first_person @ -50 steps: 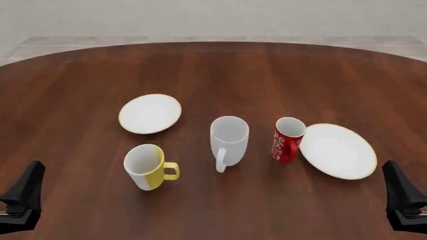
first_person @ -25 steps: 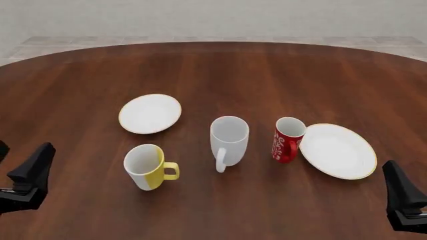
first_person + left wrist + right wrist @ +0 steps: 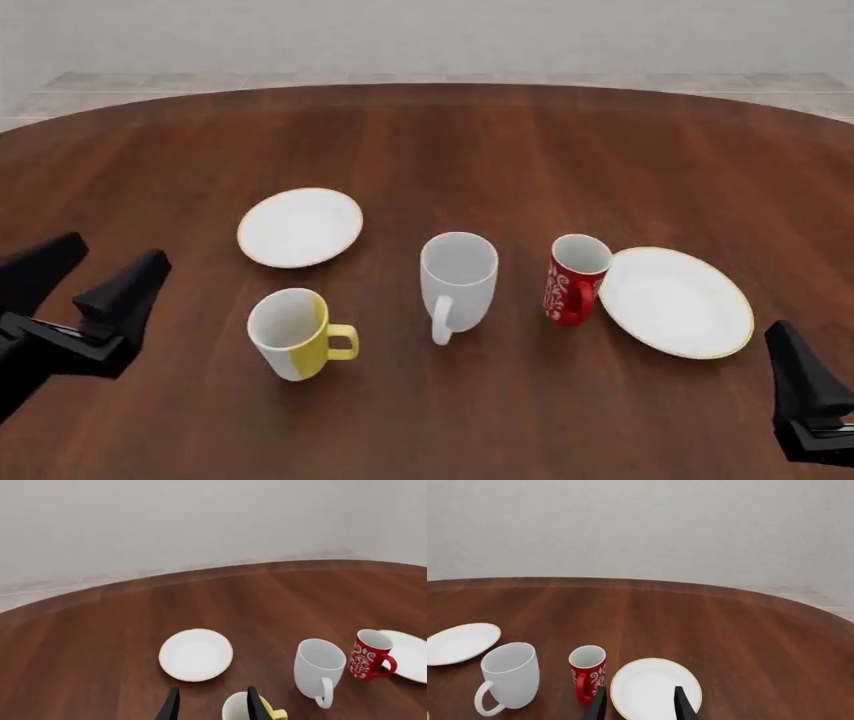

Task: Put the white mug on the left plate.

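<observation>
The white mug [image 3: 458, 278] stands upright in the middle of the table, handle toward me. It also shows in the left wrist view [image 3: 319, 672] and the right wrist view [image 3: 510, 675]. The left plate [image 3: 300, 227] lies bare, far-left of the mug, and shows in the left wrist view [image 3: 196, 654]. My left gripper [image 3: 118, 252] is open and empty, left of the yellow mug; its fingers [image 3: 172, 706] stand apart. My right gripper [image 3: 798, 385] is low at the near right, open and empty in its wrist view [image 3: 639, 701].
A mug with a yellow half and handle [image 3: 294, 332] stands near-left of the white mug. A red patterned mug [image 3: 577, 278] stands to its right, next to the larger gold-rimmed plate [image 3: 674, 302]. The round brown table's far edge [image 3: 427, 88] curves across the back.
My left gripper has risen and moved forward and to the right, with both fingers now showing. The right gripper and all mugs and plates have stayed put.
</observation>
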`<action>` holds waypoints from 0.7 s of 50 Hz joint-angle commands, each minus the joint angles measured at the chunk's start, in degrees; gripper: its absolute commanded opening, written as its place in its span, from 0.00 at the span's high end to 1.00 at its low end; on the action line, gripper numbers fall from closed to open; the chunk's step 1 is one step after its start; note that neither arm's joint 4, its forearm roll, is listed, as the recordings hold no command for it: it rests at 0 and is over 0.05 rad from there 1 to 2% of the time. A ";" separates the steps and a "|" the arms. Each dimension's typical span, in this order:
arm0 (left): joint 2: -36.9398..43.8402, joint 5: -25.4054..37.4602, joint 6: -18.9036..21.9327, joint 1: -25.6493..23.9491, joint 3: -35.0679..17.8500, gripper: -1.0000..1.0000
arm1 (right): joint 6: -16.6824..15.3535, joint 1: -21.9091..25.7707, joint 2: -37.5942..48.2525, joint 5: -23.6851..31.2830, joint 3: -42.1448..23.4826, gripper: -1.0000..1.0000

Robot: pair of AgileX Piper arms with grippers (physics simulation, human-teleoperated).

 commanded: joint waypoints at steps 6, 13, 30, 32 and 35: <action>12.44 -6.27 1.85 -7.86 -3.14 0.00 | 0.13 0.05 0.01 -0.16 0.13 0.00; 19.70 -9.48 1.81 -11.59 -4.75 0.00 | 0.14 -0.04 -0.03 -0.27 0.18 0.00; 25.30 -8.53 3.85 -16.14 -8.97 0.00 | -0.04 -0.05 -0.08 0.57 -0.77 0.00; 25.53 -8.25 3.85 -16.33 -9.29 0.00 | -0.08 -0.02 -0.08 0.59 -0.79 0.00; 25.94 -7.69 4.14 -16.95 -9.98 0.00 | -0.07 -0.01 -0.09 0.59 -0.81 0.00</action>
